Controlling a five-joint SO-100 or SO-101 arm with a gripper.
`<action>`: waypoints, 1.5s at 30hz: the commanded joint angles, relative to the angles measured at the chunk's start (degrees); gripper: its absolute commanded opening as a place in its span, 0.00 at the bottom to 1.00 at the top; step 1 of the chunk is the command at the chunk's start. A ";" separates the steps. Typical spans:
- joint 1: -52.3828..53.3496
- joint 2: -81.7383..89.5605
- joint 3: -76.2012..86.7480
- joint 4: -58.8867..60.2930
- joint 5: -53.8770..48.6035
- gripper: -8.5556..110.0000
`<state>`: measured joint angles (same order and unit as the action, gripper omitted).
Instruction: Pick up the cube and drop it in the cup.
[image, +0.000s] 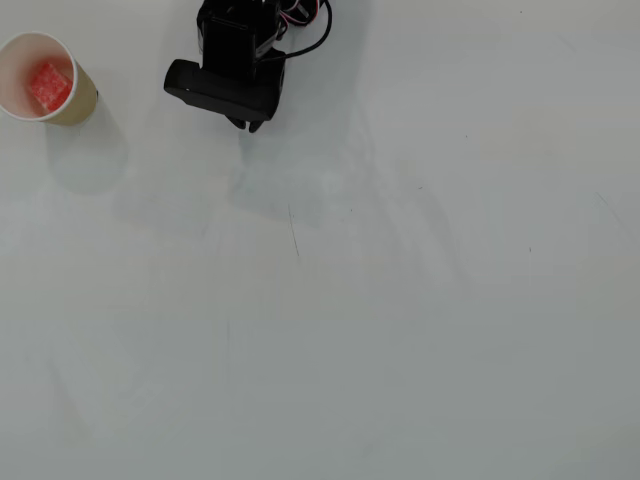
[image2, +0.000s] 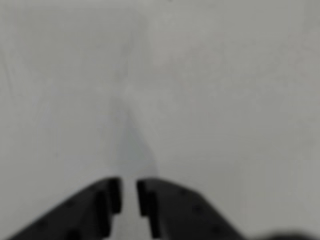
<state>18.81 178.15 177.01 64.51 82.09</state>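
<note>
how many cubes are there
1. The cube lies inside the cup at the overhead view's top left. The wrist view shows only bare table and the empty gripper, jaws nearly closed.

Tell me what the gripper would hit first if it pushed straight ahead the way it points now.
Probably only the bare table. In the wrist view the gripper holds nothing, its jaws nearly closed, and only white surface lies ahead. The cup, with the cube inside, sits off to the side in the overhead view, apparently out of that line.
</note>
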 joint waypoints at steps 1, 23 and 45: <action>-0.26 1.58 1.85 0.00 0.88 0.08; -5.89 1.58 1.85 -0.26 0.88 0.08; -7.03 1.58 1.85 -0.09 0.88 0.08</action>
<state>12.48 178.15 177.01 64.51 82.09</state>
